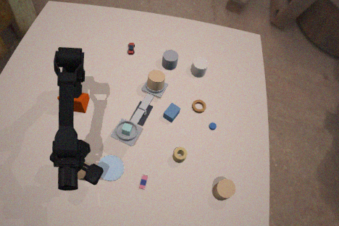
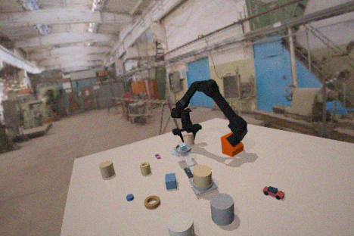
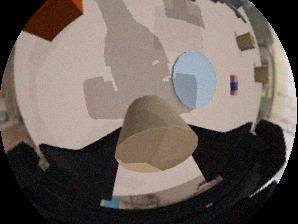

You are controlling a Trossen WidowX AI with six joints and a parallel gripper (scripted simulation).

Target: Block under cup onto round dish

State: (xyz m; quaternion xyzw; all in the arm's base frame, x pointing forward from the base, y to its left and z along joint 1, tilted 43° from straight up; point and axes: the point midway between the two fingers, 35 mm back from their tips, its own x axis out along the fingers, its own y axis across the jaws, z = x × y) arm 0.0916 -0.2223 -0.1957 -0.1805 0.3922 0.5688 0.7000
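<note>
My gripper (image 1: 82,173) (image 2: 188,138) is shut on a tan cup (image 2: 189,139) (image 3: 157,147), left of the dish in the top view. One finger reaches over the dish's left edge there. I cannot tell whether the cup touches the table. The round light blue dish (image 1: 115,167) (image 2: 175,153) (image 3: 204,72) is flat and bare, partly under the gripper's shadow. The mint block (image 1: 127,129) (image 2: 183,147) sits uncovered on the near pan of the balance (image 1: 136,117) (image 2: 189,162). The other tan cup (image 1: 156,81) (image 2: 203,176) stands on the far pan.
An orange block (image 1: 82,103) (image 2: 229,147) (image 3: 52,17) is by the arm. A pink and blue piece (image 1: 143,182) (image 3: 234,85) lies right of the dish. A blue block (image 1: 172,112), a yellow ring (image 1: 174,155) and a tan cylinder (image 1: 224,189) stand farther right.
</note>
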